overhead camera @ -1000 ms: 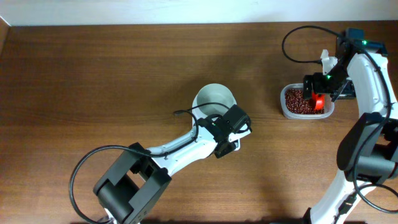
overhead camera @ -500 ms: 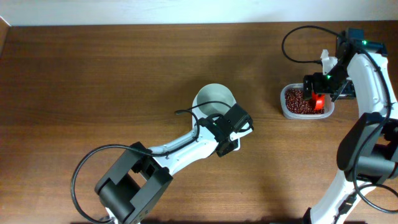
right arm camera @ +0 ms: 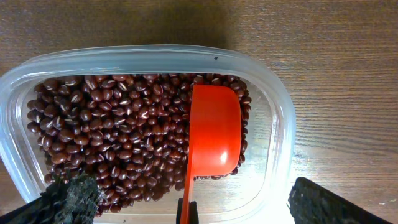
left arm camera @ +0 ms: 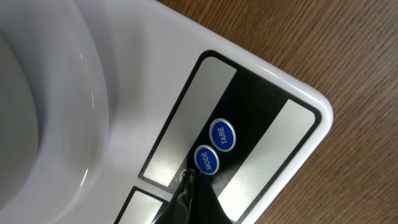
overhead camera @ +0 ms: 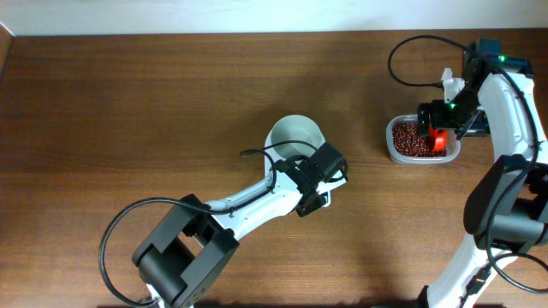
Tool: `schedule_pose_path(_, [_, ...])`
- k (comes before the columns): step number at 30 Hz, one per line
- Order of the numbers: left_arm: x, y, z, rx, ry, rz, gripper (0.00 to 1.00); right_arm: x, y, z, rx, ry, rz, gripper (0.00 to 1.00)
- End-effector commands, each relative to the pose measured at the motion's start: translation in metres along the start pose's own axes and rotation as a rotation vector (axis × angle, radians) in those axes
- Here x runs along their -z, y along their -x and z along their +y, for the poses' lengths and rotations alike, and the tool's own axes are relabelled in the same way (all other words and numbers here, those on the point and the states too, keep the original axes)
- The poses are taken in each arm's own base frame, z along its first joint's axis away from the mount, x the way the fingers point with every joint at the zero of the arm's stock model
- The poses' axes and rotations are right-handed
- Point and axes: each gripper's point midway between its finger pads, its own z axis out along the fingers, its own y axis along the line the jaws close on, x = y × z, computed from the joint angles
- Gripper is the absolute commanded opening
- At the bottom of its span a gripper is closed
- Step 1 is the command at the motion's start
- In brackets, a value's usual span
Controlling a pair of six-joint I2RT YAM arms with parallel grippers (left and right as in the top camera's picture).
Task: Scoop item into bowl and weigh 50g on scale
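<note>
Black left fingers (left arm camera: 196, 200), pinched together, held still at the scale (left arm camera: 163, 43); right fingers (right arm camera: 68, 200) wide.

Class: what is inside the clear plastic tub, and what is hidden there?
The clear plastic tub holds dark red-brown beans with a red scoop lying on them. The beans under the scoop and the tub's floor are covered.

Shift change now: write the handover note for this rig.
Left gripper: shut, tip at the MODE button of the scale.
Right gripper: open over the tub, fingers either side of the red scoop handle.
Bowl sits on the scale, looks empty; beans in the tub, scoop lying empty on them.
Done: bowl on scale. Left: grip scoop, fill bowl, weigh out the target.
</note>
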Motion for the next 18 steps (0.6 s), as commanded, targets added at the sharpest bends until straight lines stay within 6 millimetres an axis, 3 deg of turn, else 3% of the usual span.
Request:
schedule_pose_path(1, [-0.018, -0.010, -0.003, 0.010, -0.019, 0.046, 0.00, -0.005, -0.003, -0.002, -0.006, -0.006, 0.016, 0.99])
schedule_pose_path(4, [0.012, 0.004, 0.005, 0.074, -0.002, -0.013, 0.00, -0.005, -0.003, -0.002, -0.006, -0.006, 0.016, 0.99])
schedule_pose_path(8, [0.086, 0.020, 0.022, 0.146, 0.014, -0.170, 0.00, -0.005, -0.003, -0.002, -0.006, -0.006, 0.016, 0.99])
schedule_pose_path(13, [0.168, 0.026, 0.019, 0.217, -0.091, -0.378, 0.00, -0.005, -0.003, -0.002, -0.006, -0.006, 0.016, 0.99])
schedule_pose_path(15, [0.193, 0.022, 0.031, 0.284, -0.071, -0.436, 0.00, -0.005, -0.003, -0.002, -0.006, -0.006, 0.016, 0.99])
schedule_pose_path(18, [0.223, 0.003, 0.078, 0.448, 0.049, -0.507, 0.00, -0.005, -0.003, -0.002, -0.006, -0.006, 0.016, 0.99])
